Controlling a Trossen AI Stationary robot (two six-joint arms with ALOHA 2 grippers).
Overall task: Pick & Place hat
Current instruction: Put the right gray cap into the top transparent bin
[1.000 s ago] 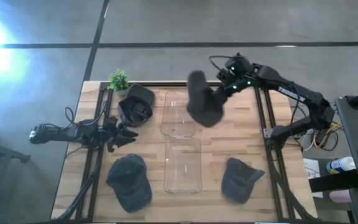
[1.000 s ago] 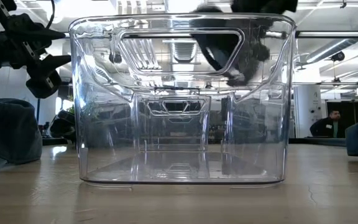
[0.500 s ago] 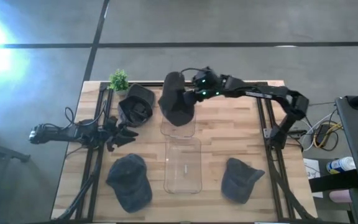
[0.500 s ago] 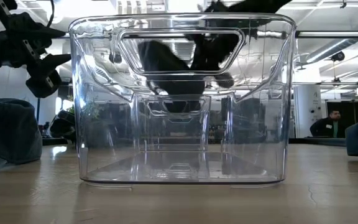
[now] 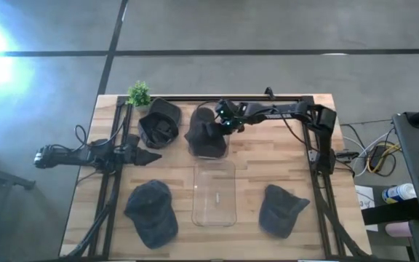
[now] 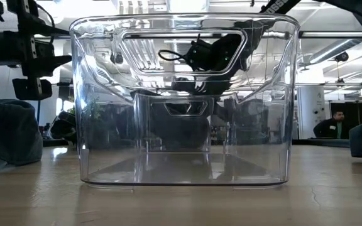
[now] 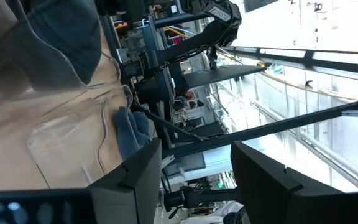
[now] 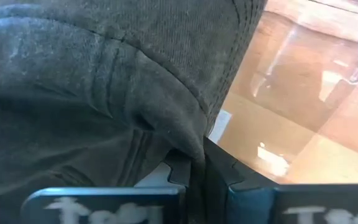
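A dark grey hat sits in the mouth of the far clear bin, with my right gripper shut on it at its right side; in the right wrist view the hat fills the left and middle of the picture. Seen through the near clear bin in the low view, the right gripper stands above the hat. My left gripper waits open at the table's left, near a black hat. My right gripper pinches a fold of the hat's cloth between its two fingers, at the hat's right side. The fingers come slanting down from the table's right. The hat hangs down into the far bin; whether it rests on the bin's floor I cannot tell.
Two more grey caps lie near the front edge, one left and one right of the near clear bin. A small green plant stands at the far left corner. Bare wood lies between the bins and the right cap.
My right arm has swung toward the table's left and come down, carrying the hat from right of the far bin to over and into it. The hat has dropped from high in the air to bin level. My left gripper has turned about its wrist.
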